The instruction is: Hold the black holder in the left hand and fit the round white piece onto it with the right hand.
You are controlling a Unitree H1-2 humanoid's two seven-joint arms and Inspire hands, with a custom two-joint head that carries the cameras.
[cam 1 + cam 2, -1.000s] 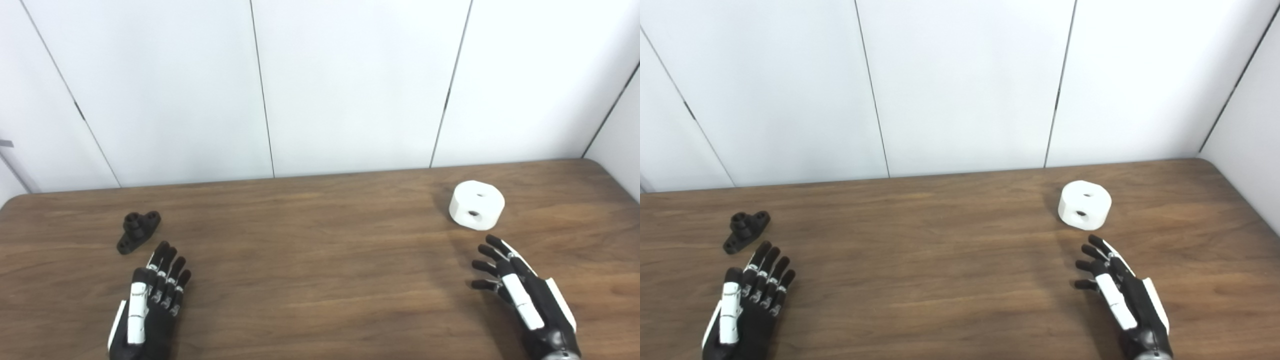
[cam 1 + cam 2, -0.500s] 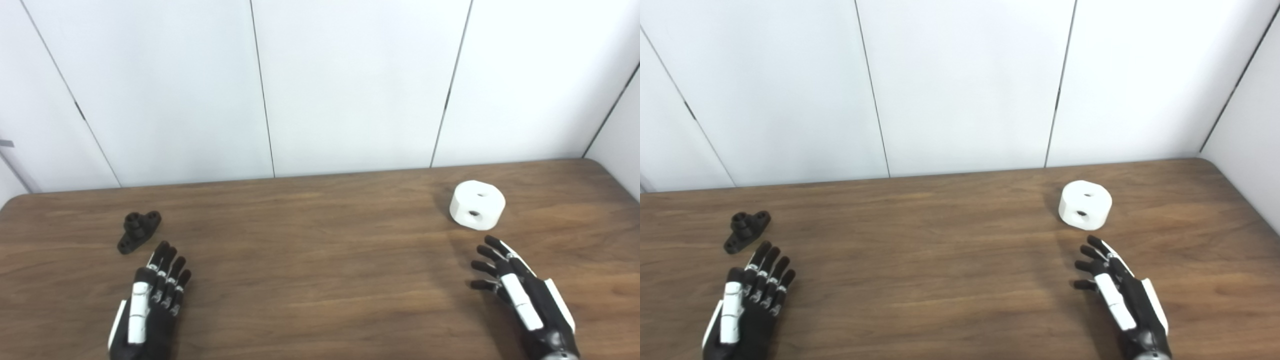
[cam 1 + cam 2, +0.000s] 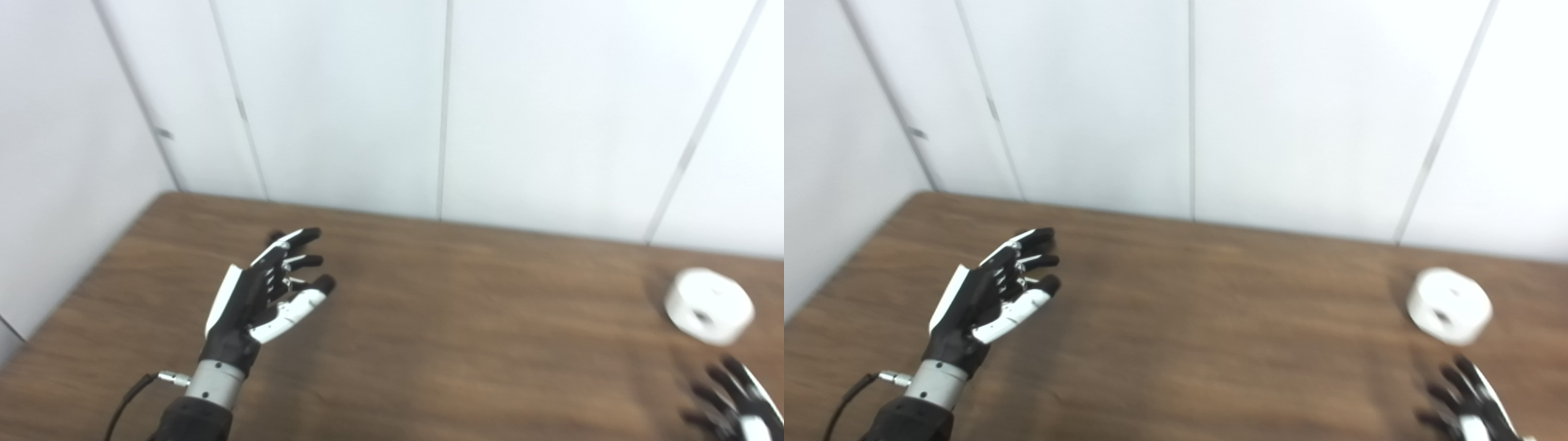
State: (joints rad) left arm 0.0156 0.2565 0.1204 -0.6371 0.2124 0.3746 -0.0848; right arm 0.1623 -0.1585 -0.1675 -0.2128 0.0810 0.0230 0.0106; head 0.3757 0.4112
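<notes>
My left hand (image 3: 269,288) is raised over the table's left part, turned on its side with fingers spread, open and holding nothing. The black holder is almost wholly hidden behind its fingertips; only a small dark bit (image 3: 275,235) shows there. The round white piece (image 3: 709,305), with a dark hole in its side, lies on the table at the far right, blurred. My right hand (image 3: 729,404) sits low at the bottom right corner, just short of the white piece, fingers spread and open, partly cut off by the picture's edge.
The brown wooden table (image 3: 465,343) runs to a rounded back-left corner (image 3: 162,199) against white wall panels. A white side wall stands close along the table's left edge. A thin cable (image 3: 125,401) hangs from my left wrist.
The camera has swung left, shifting the whole picture. My left hand has risen off the table, turned on its side and reached forward to the holder. The right hand still lies near the white piece.
</notes>
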